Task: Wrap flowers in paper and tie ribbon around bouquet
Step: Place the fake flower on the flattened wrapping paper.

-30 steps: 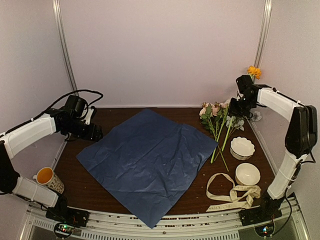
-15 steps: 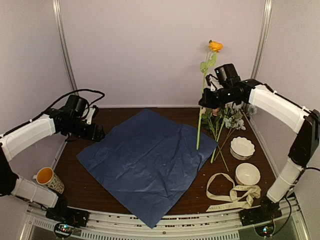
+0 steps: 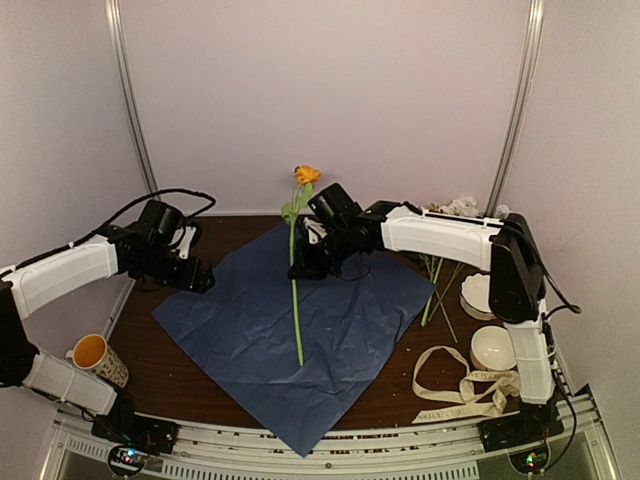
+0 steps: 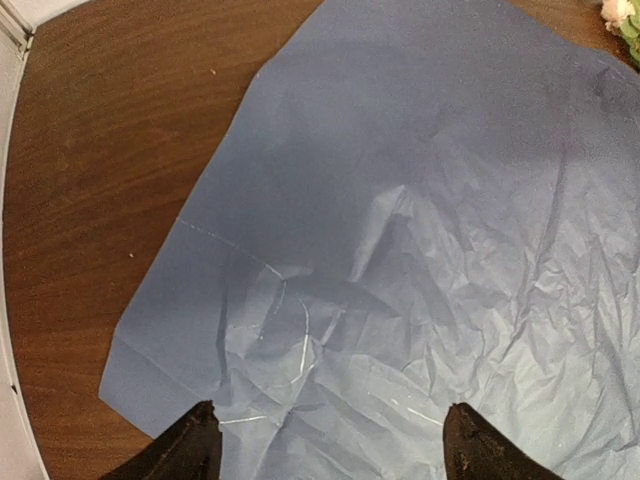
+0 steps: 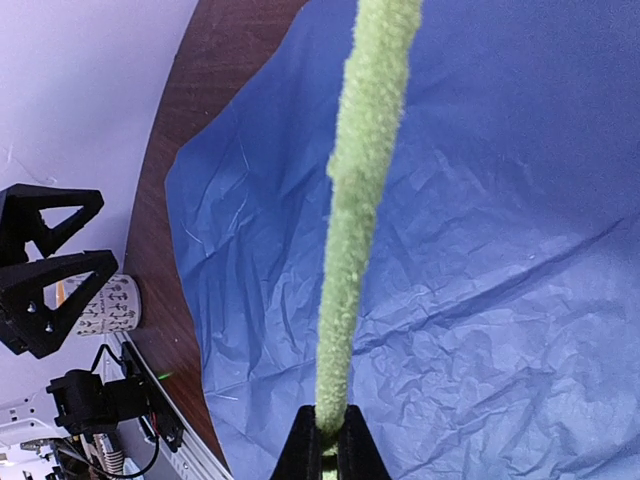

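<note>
- Right end effector (image 3: 300, 262) clamped on one flower (image 3: 297, 325); stem near upright, lower end over the paper (image 3: 240, 320) middle.
- Left end effector (image 3: 197, 275) apart, beside the paper's left corner.

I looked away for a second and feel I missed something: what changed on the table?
The right gripper, already shut on the orange flower, carried it left from the other flowers to over the paper, bloom up. The left gripper stayed open by the paper's left corner. Paper, ribbon, bowls and mug did not move.
</note>
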You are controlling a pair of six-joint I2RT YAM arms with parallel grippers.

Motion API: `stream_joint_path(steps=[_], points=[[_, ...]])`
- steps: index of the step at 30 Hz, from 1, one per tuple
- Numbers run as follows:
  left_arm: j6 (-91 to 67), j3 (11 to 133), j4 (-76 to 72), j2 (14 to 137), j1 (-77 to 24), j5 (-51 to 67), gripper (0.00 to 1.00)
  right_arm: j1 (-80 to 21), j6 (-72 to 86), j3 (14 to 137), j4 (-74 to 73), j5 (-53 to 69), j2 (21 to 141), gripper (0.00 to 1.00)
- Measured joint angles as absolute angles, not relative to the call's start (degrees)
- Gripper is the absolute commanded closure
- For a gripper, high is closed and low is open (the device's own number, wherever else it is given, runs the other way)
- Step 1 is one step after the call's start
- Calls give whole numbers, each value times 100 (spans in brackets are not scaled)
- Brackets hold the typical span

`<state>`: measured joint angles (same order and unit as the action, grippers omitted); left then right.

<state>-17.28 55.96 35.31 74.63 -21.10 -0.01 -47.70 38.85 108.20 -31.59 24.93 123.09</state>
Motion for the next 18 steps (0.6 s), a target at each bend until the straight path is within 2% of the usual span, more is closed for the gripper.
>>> stream_joint_path(steps=[2,3,7,9,13,18], points=[[-1774,5472,3472,7572,-2126,30,21,-4829,3944,11048,-3247,2526,12564,100],[-1789,5435,3454,7627,-2141,43,21,-4849,3951,11179,-3321,2519,12674,97],[-1831,5363,3428,7771,-2200,89,21,-4831,3830,11854,-3774,2416,13037,66],[-1841,5363,3402,7780,-2213,104,21,-4797,3632,12355,-4117,2390,13242,59],[-1852,5363,3354,7780,-2222,126,21,-4650,3065,12785,-4882,2058,13266,56],[-1852,5365,3297,7800,-2235,130,21,-4156,2530,11485,-5304,1450,12232,57]])
